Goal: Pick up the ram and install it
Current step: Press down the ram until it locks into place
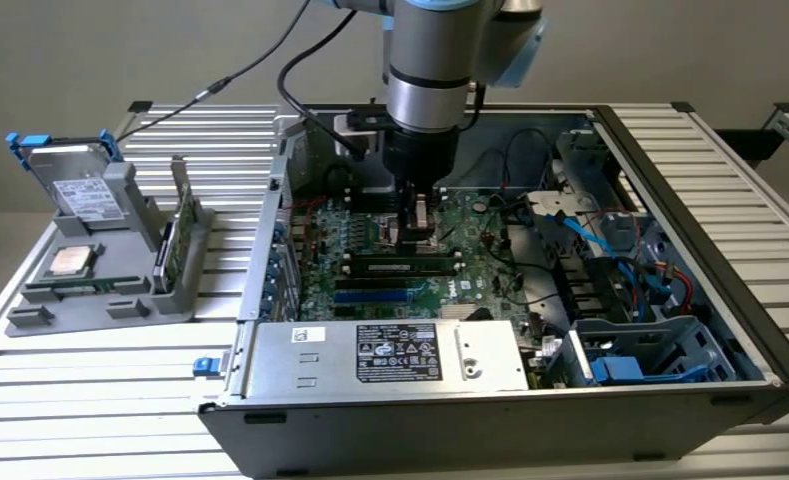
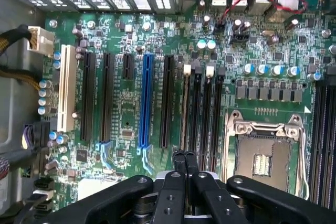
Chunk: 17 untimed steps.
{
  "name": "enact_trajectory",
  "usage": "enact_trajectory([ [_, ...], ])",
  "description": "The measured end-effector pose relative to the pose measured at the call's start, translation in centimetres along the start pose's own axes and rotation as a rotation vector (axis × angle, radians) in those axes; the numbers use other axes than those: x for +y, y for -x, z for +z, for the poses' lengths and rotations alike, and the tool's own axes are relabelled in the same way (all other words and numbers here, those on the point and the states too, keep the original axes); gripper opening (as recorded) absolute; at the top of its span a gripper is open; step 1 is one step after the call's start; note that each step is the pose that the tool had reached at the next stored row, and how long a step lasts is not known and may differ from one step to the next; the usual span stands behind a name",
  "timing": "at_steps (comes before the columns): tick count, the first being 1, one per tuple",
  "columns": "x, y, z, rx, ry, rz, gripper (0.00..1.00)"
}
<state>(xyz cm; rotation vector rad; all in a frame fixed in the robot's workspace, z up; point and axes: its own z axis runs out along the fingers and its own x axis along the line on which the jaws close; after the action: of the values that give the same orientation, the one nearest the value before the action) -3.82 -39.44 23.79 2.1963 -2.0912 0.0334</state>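
While your black two-fingered tool (image 2: 185, 157) hung low over the green motherboard (image 2: 131, 108), its fingers stood pressed together, grasping nothing. Item: one long, narrow green ram stick with black chips (image 1: 398, 266) lay seated in a slot of the board inside the open computer case (image 1: 714, 200). By your record, installation looked not yet complete.
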Motion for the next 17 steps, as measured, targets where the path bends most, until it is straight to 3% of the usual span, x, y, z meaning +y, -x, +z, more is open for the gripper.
enact_trajectory([
  [3, 0.41, 0.03, 0.03, 0.0, -0.0001, 0.0, 0.1],
  [17, 0.63, 0.11, 0.89, 0.0031, -0.0025, 0.0, 0.1],
])
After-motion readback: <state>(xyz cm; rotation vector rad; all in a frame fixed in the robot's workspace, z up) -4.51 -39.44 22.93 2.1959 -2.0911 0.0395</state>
